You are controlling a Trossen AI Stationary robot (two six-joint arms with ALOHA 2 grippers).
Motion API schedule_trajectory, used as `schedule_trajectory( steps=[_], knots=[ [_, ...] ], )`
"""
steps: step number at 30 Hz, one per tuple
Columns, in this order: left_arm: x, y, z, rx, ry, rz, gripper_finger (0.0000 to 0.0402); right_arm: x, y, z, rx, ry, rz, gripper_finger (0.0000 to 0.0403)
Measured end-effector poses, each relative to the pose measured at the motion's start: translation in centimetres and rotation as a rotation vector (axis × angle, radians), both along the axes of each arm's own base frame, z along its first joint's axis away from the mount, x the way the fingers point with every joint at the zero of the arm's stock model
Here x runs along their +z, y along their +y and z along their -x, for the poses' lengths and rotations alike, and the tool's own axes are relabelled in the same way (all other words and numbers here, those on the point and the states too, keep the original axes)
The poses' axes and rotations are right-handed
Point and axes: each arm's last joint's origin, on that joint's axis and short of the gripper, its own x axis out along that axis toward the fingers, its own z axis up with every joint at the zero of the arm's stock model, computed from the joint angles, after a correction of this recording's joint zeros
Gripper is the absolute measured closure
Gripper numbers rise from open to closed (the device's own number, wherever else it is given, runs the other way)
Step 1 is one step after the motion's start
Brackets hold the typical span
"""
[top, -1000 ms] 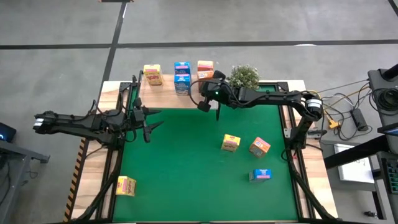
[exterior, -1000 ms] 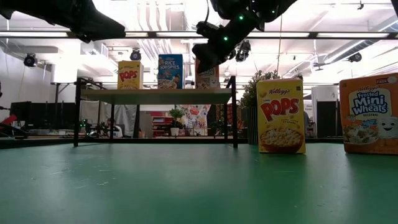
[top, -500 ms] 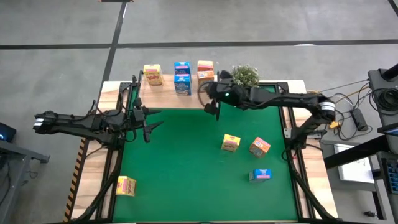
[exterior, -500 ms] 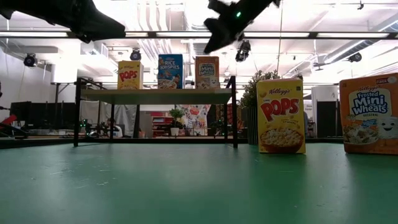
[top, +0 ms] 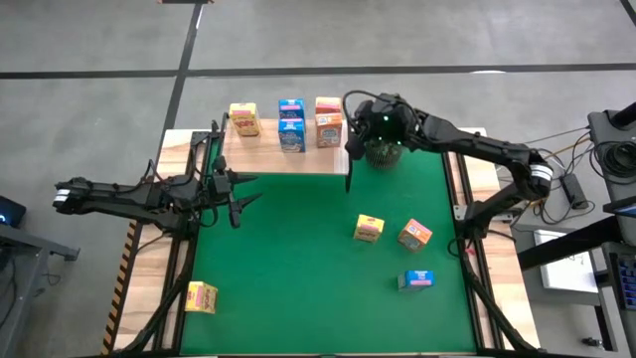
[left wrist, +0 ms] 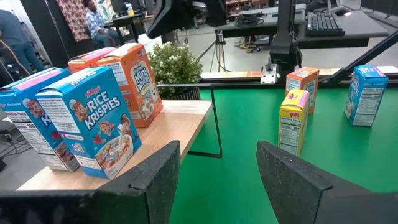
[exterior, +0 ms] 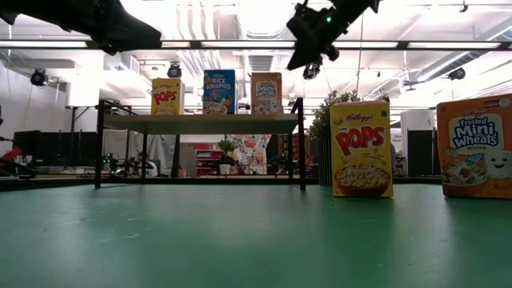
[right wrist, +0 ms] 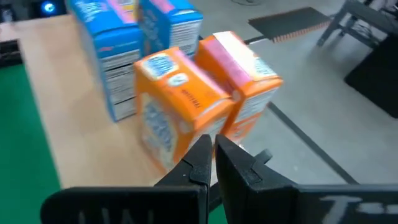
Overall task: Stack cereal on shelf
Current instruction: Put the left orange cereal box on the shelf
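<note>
The light-wood shelf (top: pixel 268 154) stands at the table's far edge. On it stand a yellow box (top: pixel 243 119), two blue boxes (top: pixel 291 124) and two orange-red boxes (top: pixel 328 117), upright on their bases. In the low view I see the yellow (exterior: pixel 166 96), blue (exterior: pixel 219 90) and orange-red (exterior: pixel 266 93) fronts. My right gripper (top: pixel 350 139) hangs shut in the air just off the shelf's right end, close to the orange-red boxes (right wrist: pixel 186 106) and touching nothing. My left gripper (top: pixel 241 199) waits open over the table's left part.
More cereal stands on the green mat: a yellow box (top: pixel 369 228), an orange-red box (top: pixel 414 235), a blue box (top: pixel 418 279) and a yellow box (top: pixel 202 296) near the left front corner. A potted plant (top: pixel 383 151) sits under my right arm beside the shelf.
My right gripper has risen from in front of the shelf's right end and moved toward the table's right and far edge, over the plant. The front orange-red box, hidden behind the gripper before, now stands in plain view on the shelf.
</note>
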Motion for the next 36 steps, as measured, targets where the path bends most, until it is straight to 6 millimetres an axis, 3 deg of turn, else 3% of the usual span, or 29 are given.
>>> schedule_trajectory(
  steps=[9, 22, 28, 36],
  knots=[
    [0.0, 0.0, 0.0, 0.0, 0.0, 0.0, 0.0205, -2.0, -1.6, -1.5, -0.025, 0.021, -0.018, 0.0391],
    [0.0, 0.0, 0.0, 0.0, 0.0, 0.0, 0.0205, -2.1, -1.0, -1.8, 0.011, 0.011, -0.043, 0.039],
    [0.0, 0.0, 0.0, 0.0, 0.001, 0.0, 0.0205, -1.6, -0.3, -0.9, 0.008, 0.02, -0.103, 0.039],
    [0.0, 0.0, 0.0, 0.0, 0.001, 0.0, 0.0205, -2.9, 0.9, -1.3, 0.095, 0.039, -0.15, 0.039]
  ],
)
